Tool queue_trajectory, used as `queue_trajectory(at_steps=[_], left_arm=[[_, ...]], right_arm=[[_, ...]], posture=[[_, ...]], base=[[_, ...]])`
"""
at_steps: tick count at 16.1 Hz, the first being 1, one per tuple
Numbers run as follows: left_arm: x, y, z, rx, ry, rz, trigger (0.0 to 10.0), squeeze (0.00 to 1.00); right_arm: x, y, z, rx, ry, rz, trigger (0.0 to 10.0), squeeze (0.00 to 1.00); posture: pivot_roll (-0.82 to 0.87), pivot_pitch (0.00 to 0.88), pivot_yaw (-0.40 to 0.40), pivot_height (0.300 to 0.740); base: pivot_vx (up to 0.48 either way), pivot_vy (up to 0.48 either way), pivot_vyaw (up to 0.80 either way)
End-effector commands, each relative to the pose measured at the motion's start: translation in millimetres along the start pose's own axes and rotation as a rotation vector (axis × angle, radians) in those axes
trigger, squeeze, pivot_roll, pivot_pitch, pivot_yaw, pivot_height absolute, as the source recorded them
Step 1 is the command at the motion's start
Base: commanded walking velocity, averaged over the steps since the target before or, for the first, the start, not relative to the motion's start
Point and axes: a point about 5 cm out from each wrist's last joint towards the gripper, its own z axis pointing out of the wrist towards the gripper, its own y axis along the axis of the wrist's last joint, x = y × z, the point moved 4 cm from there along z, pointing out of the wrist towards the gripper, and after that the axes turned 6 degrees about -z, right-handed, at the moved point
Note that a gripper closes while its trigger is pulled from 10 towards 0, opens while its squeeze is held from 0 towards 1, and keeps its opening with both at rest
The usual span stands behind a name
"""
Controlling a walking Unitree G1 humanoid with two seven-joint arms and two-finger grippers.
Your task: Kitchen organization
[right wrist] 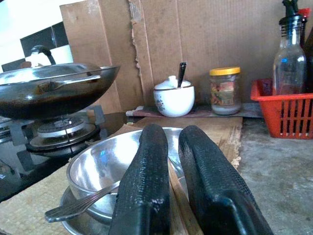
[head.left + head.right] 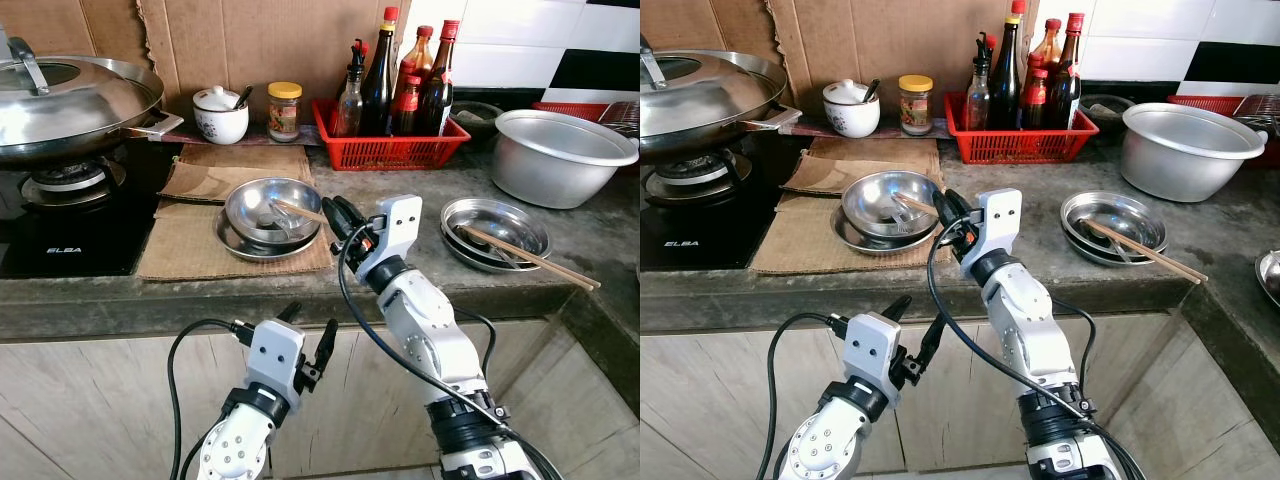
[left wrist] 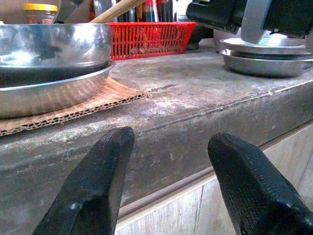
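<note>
The right end effector point(image 2: 335, 212) is held out over the table top. Its two black fingers point(image 1: 146, 181) are closed on a pair of wooden chopsticks point(image 2: 298, 210). The chopsticks run from the fingertips into the steel bowl point(image 2: 270, 210) just ahead of it. The bowl is stacked on a steel plate point(image 2: 268, 246), which is set on a piece of cardboard point(image 2: 190, 245). A fork point(image 1: 80, 205) is seen resting on the rim of the bowl, just beside the fingers.

The left end effector point(image 2: 308, 340) is held lower down, in front of the table's edge and below the bowl. Its fingers point(image 3: 93, 191) are spread well apart with nothing between them.

To the right of the right end effector, a second steel plate point(image 2: 497, 232) is seen with another pair of chopsticks point(image 2: 530, 258) laid across it. It may be two plates stacked, but that is hard to tell. Past it a big metal pot point(image 2: 560, 155) is placed. Behind the right end effector, a red basket point(image 2: 385, 150) of bottles is set against the wall. Far to its left a lidded wok point(image 2: 75, 100) is sat on the stove point(image 2: 65, 215).
</note>
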Motion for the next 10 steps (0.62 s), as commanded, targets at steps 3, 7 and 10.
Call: queue_trajectory(at_steps=[3,7,10], left_arm=[[-1.4,1,2.3,-0.006,0.001,0.006,10.0,0.0],[-0.6,0,3.0,-0.004,-0.001,0.005,10.0,0.0],[3.5,5,4.4,-0.017,0.022,-0.017,10.0,0.0]], right_arm=[[-9.0,26,0.1,-0.072,-0.019,0.001,0.0,0.0],[-12.8,38,-7.7,-0.11,-0.049,0.007,0.0,0.0],[-23.1,63,-14.2,-0.185,-0.161,-0.052,0.0,0.0]], posture=[[0.06,0.0,-0.084,0.74],[0.06,0.0,-0.077,0.74],[0.06,0.0,-0.079,0.74]], base=[[0.0,0.0,0.0],[0.0,0.0,0.0],[0.0,0.0,0.0]])
